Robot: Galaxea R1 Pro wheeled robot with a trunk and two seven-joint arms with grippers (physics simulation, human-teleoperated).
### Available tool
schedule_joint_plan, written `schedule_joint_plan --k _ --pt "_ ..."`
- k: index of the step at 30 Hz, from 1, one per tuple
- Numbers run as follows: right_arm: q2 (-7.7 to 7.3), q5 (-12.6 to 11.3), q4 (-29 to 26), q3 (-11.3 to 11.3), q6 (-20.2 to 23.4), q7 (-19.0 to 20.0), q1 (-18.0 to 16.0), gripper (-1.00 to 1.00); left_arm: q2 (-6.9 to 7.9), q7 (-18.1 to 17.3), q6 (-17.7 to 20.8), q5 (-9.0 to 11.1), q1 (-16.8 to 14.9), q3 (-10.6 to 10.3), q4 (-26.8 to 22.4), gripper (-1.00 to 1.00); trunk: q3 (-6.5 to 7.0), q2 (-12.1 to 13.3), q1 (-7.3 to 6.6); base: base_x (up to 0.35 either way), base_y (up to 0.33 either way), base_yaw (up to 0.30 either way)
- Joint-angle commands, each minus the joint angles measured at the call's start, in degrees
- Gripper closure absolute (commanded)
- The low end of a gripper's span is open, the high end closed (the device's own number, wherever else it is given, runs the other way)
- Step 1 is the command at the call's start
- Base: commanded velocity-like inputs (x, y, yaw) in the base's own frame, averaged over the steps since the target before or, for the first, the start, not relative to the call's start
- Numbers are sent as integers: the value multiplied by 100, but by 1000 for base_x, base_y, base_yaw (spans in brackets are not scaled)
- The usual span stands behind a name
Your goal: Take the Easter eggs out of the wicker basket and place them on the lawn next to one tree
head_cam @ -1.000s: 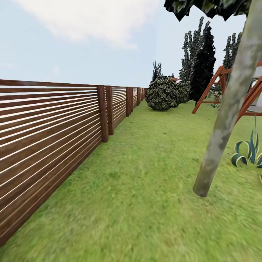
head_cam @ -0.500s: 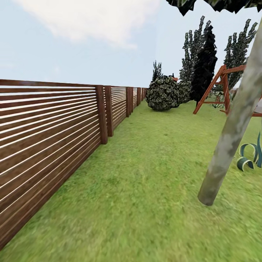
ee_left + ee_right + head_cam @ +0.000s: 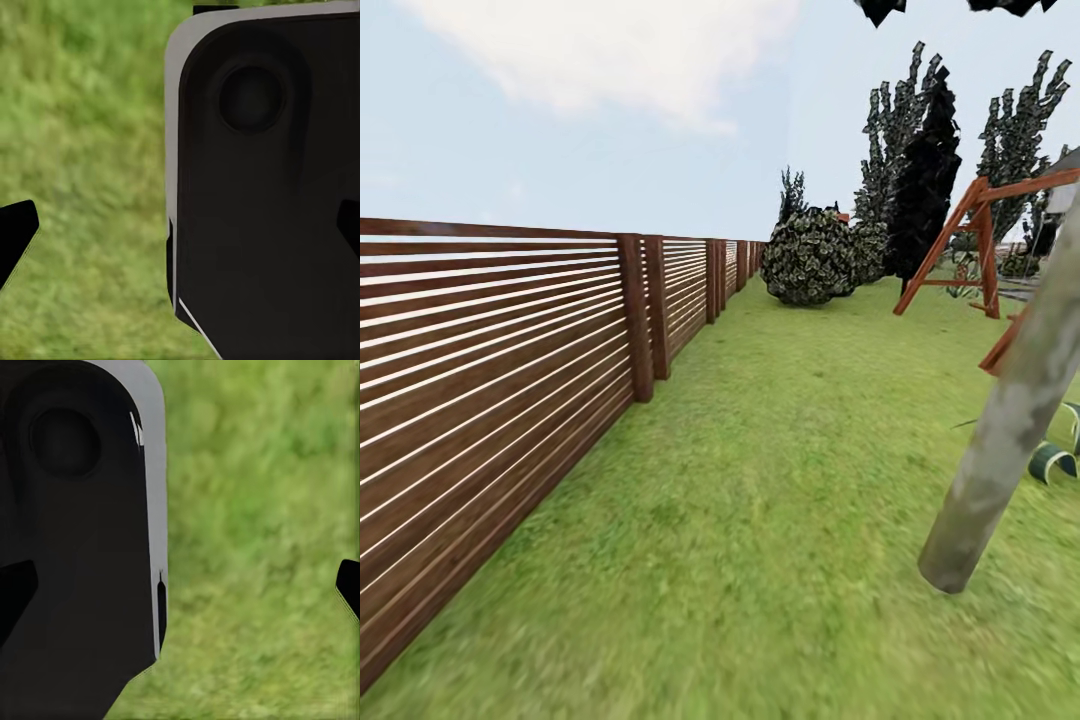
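Flanking lawn (image 3: pixel 760 480): fence (image 3: pixel 490 380) left | tree (image 3: pixel 1010 440) right | swing frame (image 3: pixel 980 250) beyond

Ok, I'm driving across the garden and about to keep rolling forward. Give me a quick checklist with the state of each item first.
1. Grass ahead free of obstacles: ok, the lawn runs open toward the round bush.
2. Margin to the slat fence on the left: ok, apart from it.
3. Tree trunk near on the right: not ok for turning right, it stands close.
4. Wicker basket located: cannot tell.
5. Eggs in either gripper: ok, none; grass between the left gripper fingertips and the right gripper fingertips.
6. Swing frame far ahead on the right: ok.
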Motion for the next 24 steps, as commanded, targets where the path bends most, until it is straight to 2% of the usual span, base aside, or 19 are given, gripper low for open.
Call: schedule_joint_plan --k 1,24 --pt "0 -1 10 5 3 -6 -8 -100 1 -3 8 3 3 2 -13 -100 -5 -2 3 335 0 0" --pt "0 -1 10 5 4 -6 -8 -100 1 -3 8 4 3 2 -13 -100 -5 -2 3 335 0 0"
